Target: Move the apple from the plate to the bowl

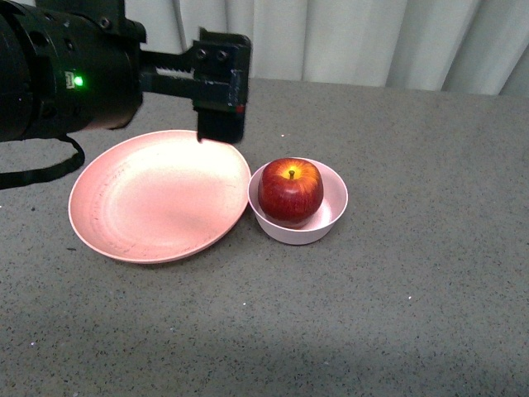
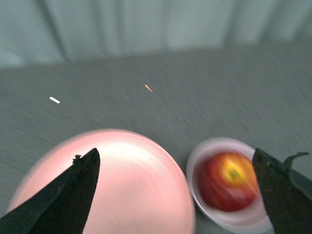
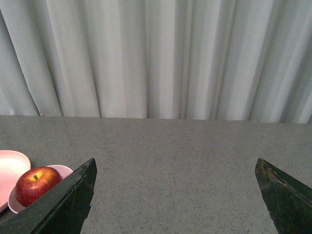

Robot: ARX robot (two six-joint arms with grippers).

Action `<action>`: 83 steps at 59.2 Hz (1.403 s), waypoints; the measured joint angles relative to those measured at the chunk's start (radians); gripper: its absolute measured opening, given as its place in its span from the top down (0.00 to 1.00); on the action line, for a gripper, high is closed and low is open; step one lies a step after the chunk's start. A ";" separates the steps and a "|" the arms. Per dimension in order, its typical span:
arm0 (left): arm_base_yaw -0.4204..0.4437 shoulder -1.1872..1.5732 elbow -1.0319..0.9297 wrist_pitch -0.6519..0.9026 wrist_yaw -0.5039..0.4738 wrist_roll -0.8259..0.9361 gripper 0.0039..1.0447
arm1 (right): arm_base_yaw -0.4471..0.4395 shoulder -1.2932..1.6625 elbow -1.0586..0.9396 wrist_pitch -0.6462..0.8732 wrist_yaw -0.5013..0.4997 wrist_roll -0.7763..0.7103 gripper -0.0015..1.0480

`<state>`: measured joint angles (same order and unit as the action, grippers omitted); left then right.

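at the far left of the front view, the left arm's black housing (image 1: 58,74) fills the upper corner, a small green light (image 1: 78,80) glowing on it and a black strap (image 1: 50,172) looping below it. from that housing the left claw (image 1: 221,124) reaches rightward and hangs above the far rim of the plate (image 1: 157,198), clear of it. in the blurred left wrist view the left claw (image 2: 175,152) is released: its two dark fingers (image 2: 63,200) stand wide apart with nothing between them, the plate (image 2: 141,185) and the bowl (image 2: 214,214) lying below.

next comes the plate itself, wide, shallow and salmon-pink, flat on the grey speckled counter (image 1: 397,289). just beside its right rim stands the bowl (image 1: 335,188), small and pale pink; the two rims are so close that i cannot tell whether they touch. the apple (image 1: 290,190) sits inside the bowl, upright, its stem and yellow patch facing up, its dark red skin rising above the bowl's rim.

further right the counter runs on to a pale pleated curtain (image 1: 372,41) at the back.

the right arm does not show in the front view. in the right wrist view the right claw (image 3: 175,161) is also released, its fingers (image 3: 68,204) spread wide and gripping nothing, and beyond one finger the apple (image 3: 35,184) in its bowl (image 3: 62,170) and an edge of the plate (image 3: 10,165) appear.
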<state>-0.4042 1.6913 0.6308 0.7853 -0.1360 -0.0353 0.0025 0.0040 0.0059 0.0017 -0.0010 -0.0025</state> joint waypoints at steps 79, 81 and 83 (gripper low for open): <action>0.401 -1.061 -0.612 -0.169 0.135 0.028 0.97 | 0.000 0.000 0.000 0.000 0.000 0.000 0.09; 0.402 -1.081 -0.612 -0.188 0.135 0.028 0.97 | 0.000 0.000 0.000 0.000 0.000 0.000 0.09; 0.402 -1.102 -0.612 -0.206 0.135 0.028 0.97 | 0.000 0.000 0.000 0.000 0.000 0.000 0.09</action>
<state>-0.0025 0.5892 0.0193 0.5789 -0.0006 -0.0071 0.0025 0.0040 0.0059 0.0017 -0.0013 -0.0025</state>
